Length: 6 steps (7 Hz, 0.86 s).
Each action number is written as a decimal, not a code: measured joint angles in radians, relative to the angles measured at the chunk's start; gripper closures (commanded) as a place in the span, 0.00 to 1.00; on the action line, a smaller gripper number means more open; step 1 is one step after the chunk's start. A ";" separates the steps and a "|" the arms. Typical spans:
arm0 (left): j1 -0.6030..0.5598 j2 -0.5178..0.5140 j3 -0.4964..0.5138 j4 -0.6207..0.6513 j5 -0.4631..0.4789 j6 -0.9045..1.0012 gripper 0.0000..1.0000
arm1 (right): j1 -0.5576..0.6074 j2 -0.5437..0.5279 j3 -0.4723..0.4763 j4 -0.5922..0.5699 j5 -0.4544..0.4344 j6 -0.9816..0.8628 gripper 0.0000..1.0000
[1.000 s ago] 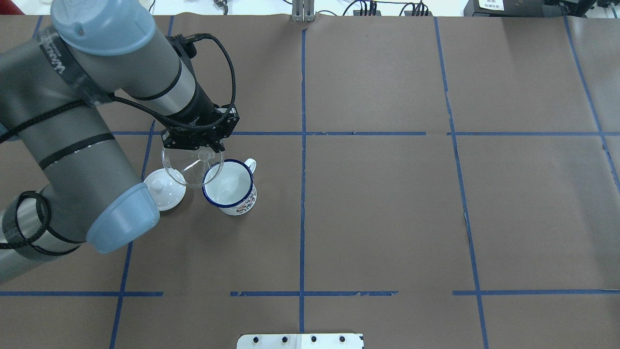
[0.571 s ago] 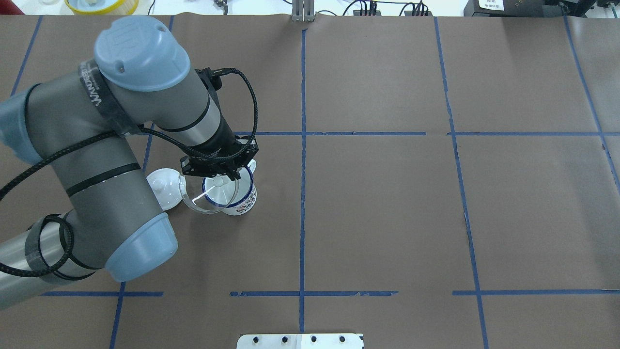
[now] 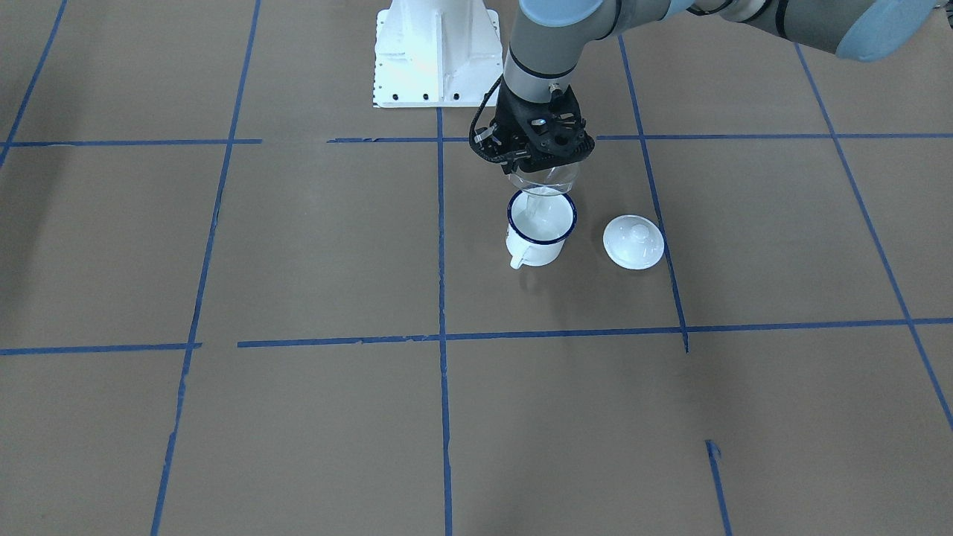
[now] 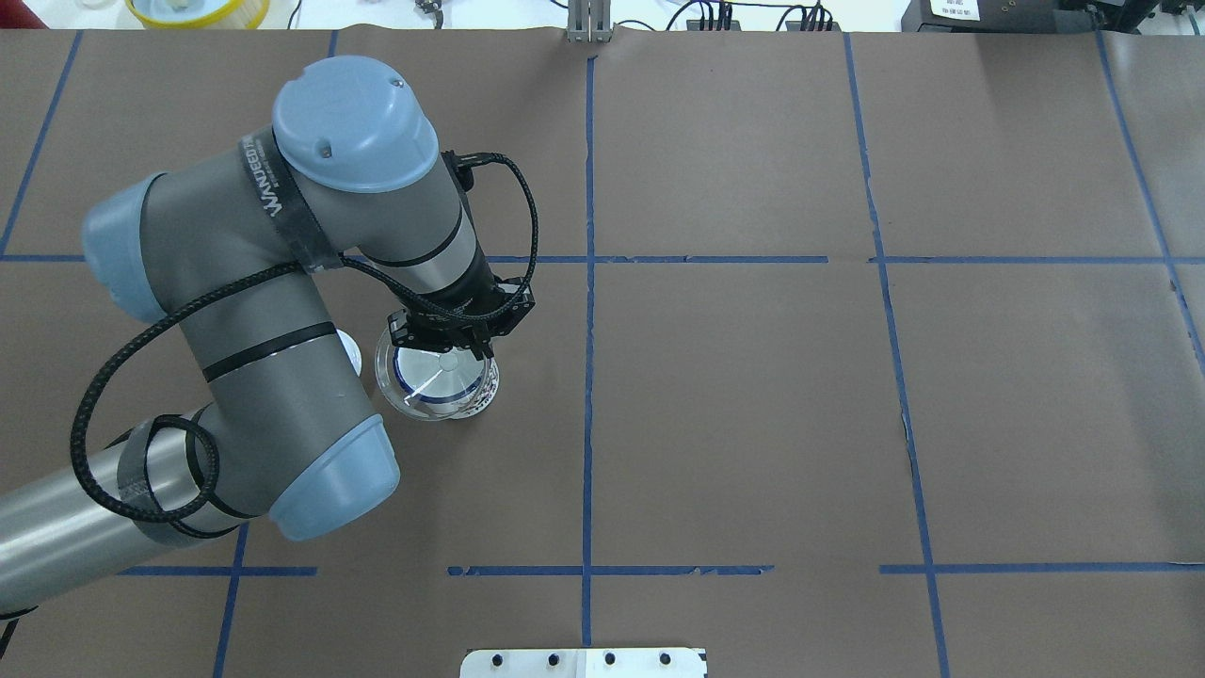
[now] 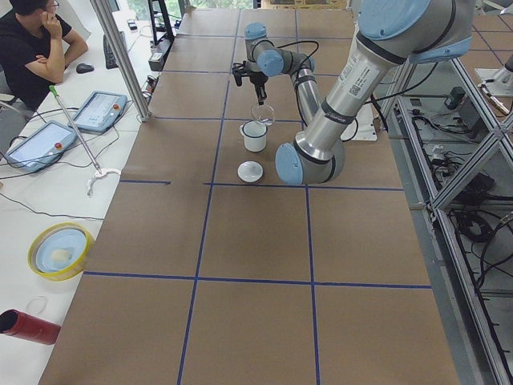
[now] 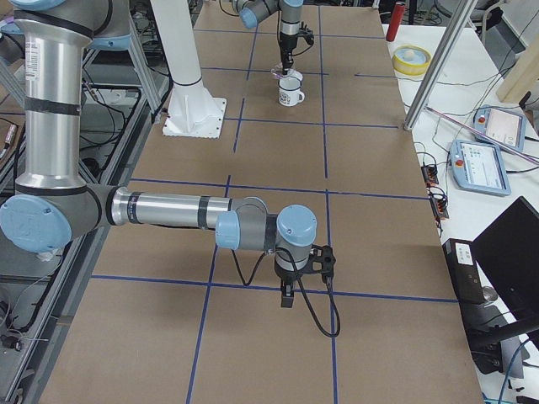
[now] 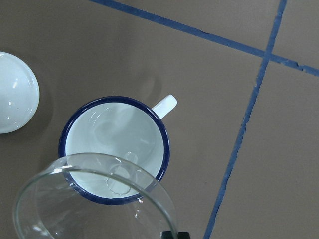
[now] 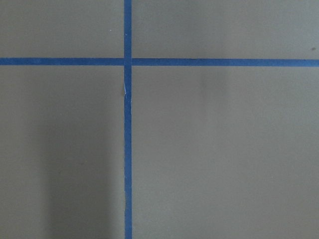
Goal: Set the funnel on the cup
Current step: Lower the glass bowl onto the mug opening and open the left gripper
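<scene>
The left hand (image 3: 537, 165) is clenched on the rim of the funnel (image 3: 546, 183), gripping the clear plastic at the edge toward the robot's right. The funnel hangs with its wide mouth up and its short spout down, but its long axis is tilted. It sits over the cup (image 3: 533, 251), not resting on it; in the exterior left view there is a gap between the funnel's bowl and the dark blue rim.

In the left wrist view the spout's tip shows over the white inside of the cup, close to the near wall rather than the middle. Whether the tip is below the rim is hard to tell.

The cup stands upright on the counter (image 3: 298, 246), its handle pointing away from the robot. The white knobbed lid (image 3: 633, 241) lies just beside the cup, apart from it.

The right hand (image 6: 288, 296) hangs low over the counter by a crossing of blue tape lines (image 8: 127, 61), well apart from the cup; it is open.
</scene>
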 measured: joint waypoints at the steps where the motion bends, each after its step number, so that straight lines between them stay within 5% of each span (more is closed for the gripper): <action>1: 0.000 0.000 0.007 -0.001 0.000 0.012 1.00 | 0.000 0.000 0.000 0.000 0.000 0.000 0.00; 2: 0.001 0.001 0.013 -0.001 0.000 0.019 0.91 | 0.000 0.000 0.000 0.000 0.000 0.000 0.00; 3: 0.001 0.002 0.016 0.000 0.000 0.023 0.14 | 0.000 0.000 0.000 0.000 0.000 0.000 0.00; 4: 0.000 0.003 0.019 0.000 0.000 0.024 0.00 | 0.000 0.000 0.000 0.000 0.000 0.000 0.00; 6: 0.000 0.005 0.020 0.000 0.001 0.024 0.00 | 0.000 0.000 0.000 0.000 0.000 0.000 0.00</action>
